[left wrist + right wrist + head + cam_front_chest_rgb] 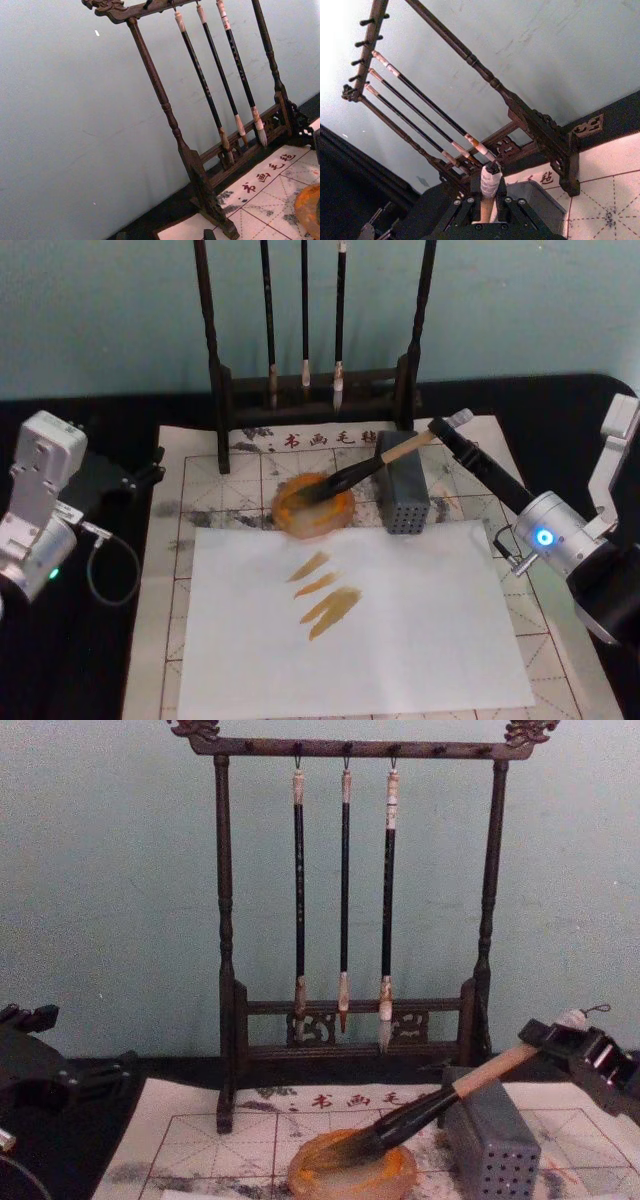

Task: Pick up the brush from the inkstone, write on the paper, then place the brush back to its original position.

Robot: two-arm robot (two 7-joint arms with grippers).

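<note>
Right gripper (441,430), upper right, clasps the tan-handled, dark-bristled brush (352,474), bristles in the round amber dish (330,526); strokes (326,592) mark the white paper sheet (420,640), so only release seems left; left gripper (148,473) idles mid-left.

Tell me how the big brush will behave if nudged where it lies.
The brush has a round handle propped on the grey block, so it would probably roll sideways. Its bristles, lying in the inkstone, look soft and wet, so likely floppy and dripping. The right gripper at its end steadies it.
</note>
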